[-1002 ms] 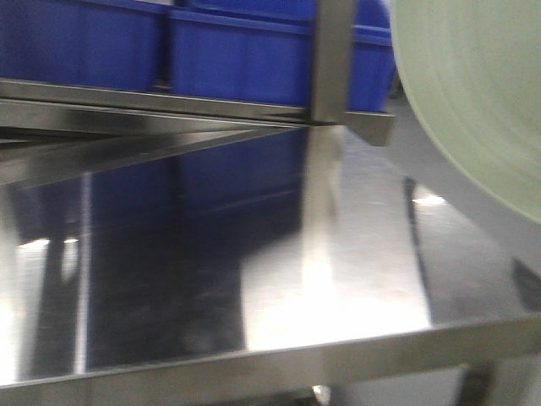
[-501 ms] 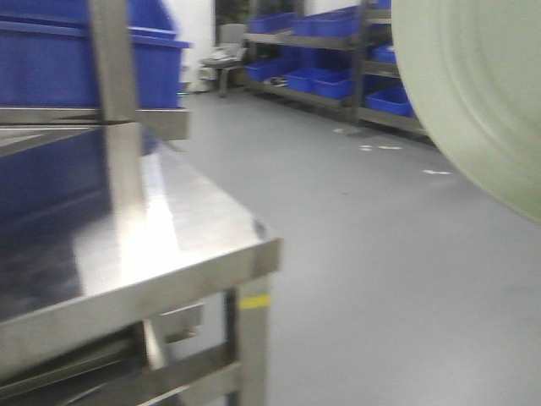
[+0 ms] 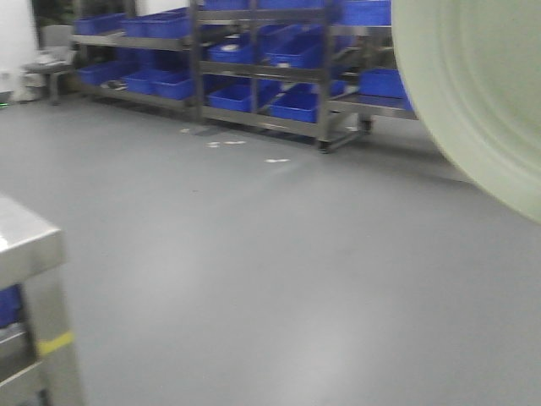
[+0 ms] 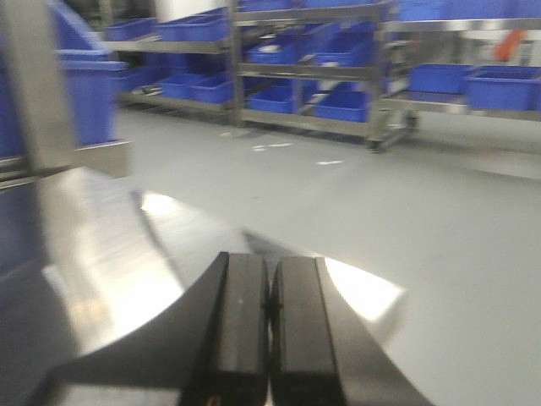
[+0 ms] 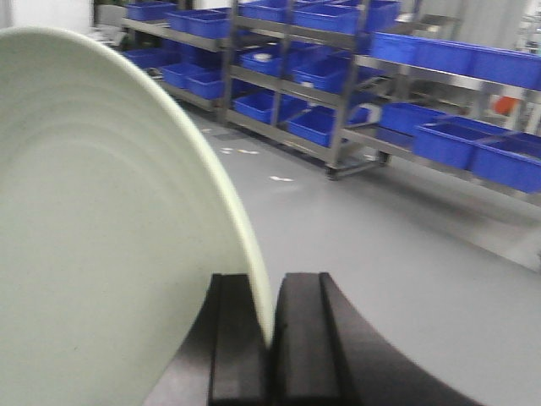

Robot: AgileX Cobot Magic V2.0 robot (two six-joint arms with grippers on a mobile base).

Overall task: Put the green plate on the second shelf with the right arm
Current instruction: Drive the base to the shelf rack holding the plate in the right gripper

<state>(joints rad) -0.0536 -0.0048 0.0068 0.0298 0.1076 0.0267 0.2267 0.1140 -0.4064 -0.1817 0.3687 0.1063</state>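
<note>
The green plate (image 3: 482, 85) fills the top right of the front view, held up on edge, pale sage with faint rings. In the right wrist view my right gripper (image 5: 272, 317) is shut on the rim of the green plate (image 5: 101, 237), whose face spreads to the left of the fingers. My left gripper (image 4: 270, 292) is shut with nothing between its pads, hovering over a shiny steel shelf surface (image 4: 93, 254). Only a corner of that steel rack (image 3: 30, 245) shows at the lower left of the front view; which level is the second shelf I cannot tell.
Grey floor (image 3: 254, 254) stretches ahead. Steel racks loaded with blue bins (image 3: 279, 76) line the far wall, also seen as blue bins (image 5: 338, 68) from the right wrist. A steel upright (image 4: 34, 85) and a blue bin (image 4: 93, 85) stand left of my left gripper.
The front view has swung right: the steel shelf surface slid off to the left, leaving just its corner. The plate keeps its place in the view, still gripped.
</note>
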